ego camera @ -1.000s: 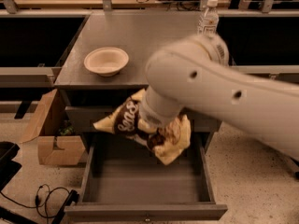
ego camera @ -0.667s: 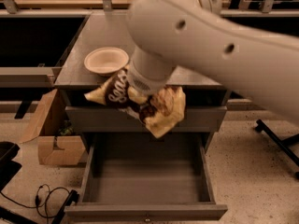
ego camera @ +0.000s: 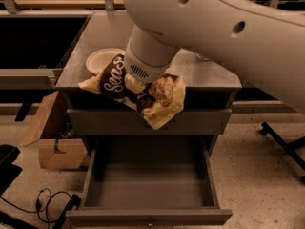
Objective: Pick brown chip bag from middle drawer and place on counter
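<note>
My gripper (ego camera: 139,90) is shut on the brown chip bag (ego camera: 143,92), a crinkled dark-brown bag with white script and a tan chip picture. It holds the bag in the air at the counter's front edge, above the closed top drawer front. My big white arm hides the fingers and much of the counter (ego camera: 200,73). The middle drawer (ego camera: 150,185) is pulled out below, with a bare grey floor and a small round knob at the front.
A cream shallow bowl (ego camera: 97,60) sits on the counter's left part, just behind the bag. An open cardboard box (ego camera: 52,137) stands on the floor at the left. Black cables (ego camera: 47,202) lie on the floor at the lower left. A black stand leg (ego camera: 283,144) is at the right.
The arm has lifted the chip bag higher above the drawer and carried it slightly left, toward the bowl. The drawer still shows a bare floor.
</note>
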Controlling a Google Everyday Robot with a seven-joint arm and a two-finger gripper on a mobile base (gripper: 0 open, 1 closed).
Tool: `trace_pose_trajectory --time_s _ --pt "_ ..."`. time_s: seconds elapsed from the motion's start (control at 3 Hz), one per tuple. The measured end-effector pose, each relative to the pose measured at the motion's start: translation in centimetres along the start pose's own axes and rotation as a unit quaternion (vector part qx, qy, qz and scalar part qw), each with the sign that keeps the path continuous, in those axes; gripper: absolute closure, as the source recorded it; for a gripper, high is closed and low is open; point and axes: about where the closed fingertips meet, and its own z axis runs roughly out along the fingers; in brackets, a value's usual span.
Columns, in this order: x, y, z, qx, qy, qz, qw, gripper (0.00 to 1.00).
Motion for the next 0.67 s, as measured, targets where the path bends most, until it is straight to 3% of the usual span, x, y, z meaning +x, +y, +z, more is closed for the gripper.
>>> trace_pose_trajectory --time_s 0.33,0.67 --pt "-0.7 -1.8 -0.3 0.008 0.001 -0.005 1.0 1.0" --pt "-1.4 -6.1 0.1 0.022 0.021 -0.017 0.9994 1.0"
